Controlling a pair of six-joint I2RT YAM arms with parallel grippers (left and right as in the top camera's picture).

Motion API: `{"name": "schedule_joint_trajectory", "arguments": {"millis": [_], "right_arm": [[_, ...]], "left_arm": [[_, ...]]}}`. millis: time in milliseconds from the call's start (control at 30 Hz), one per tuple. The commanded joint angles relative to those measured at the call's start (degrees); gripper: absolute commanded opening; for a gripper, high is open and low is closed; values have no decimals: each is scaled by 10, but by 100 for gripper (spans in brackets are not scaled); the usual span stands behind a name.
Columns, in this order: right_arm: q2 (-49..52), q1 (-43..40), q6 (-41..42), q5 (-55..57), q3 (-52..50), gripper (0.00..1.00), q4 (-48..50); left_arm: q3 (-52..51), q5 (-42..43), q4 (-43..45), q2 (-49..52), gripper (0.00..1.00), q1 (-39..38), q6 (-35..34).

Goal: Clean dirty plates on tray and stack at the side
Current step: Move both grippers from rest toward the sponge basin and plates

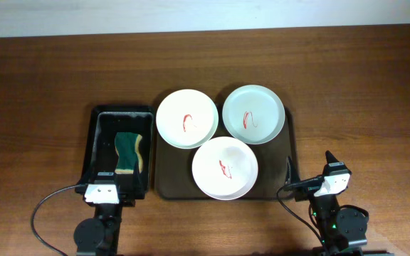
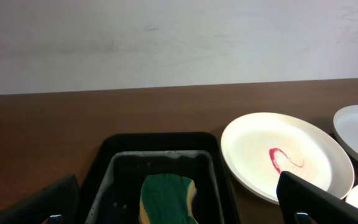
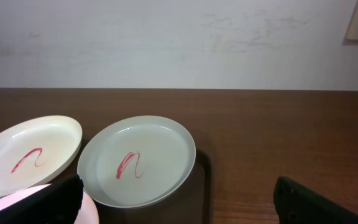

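Note:
Three plates lie on the dark brown tray (image 1: 169,186), each with a red squiggle. A cream plate (image 1: 186,118) is at the back left, a mint green plate (image 1: 253,114) at the back right, a white plate (image 1: 225,168) at the front. My left gripper (image 1: 106,193) is open and empty at the near end of the black bin. My right gripper (image 1: 317,181) is open and empty, just right of the tray's front right corner. The left wrist view shows the cream plate (image 2: 284,155). The right wrist view shows the mint plate (image 3: 137,160) and the cream plate (image 3: 30,155).
A black rectangular bin (image 1: 97,142) stands left of the tray and holds a green and yellow sponge (image 1: 128,152), which also shows in the left wrist view (image 2: 166,199). Bare wooden table (image 1: 361,107) lies right of the tray. A white wall runs behind the table.

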Motion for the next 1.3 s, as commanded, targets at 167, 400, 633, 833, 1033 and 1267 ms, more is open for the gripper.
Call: {"name": "schedule_joint_trajectory", "arguments": {"millis": [167,400,633,833,1033,1267], "right_arm": [[-4,-2,1,5,-3,99,-3],[-4,-2,1,5,-3,99,-3],[-4,-2,1,5,-3,99,-3],[-4,-2,1,5,-3,99,-3],[-4,-2,5,5,-3,99,-2],[21,-2,5,5,63,99,-90]], "left_arm": [[-3,7,-1,-3,99,0,11],[-3,7,-1,-3,99,0,11],[-3,7,-1,-3,99,0,11],[-3,7,-1,-3,100,0,11],[-1,7,-4,-3,99,0,11],[105,7,-155,40,99,0,11]]}}
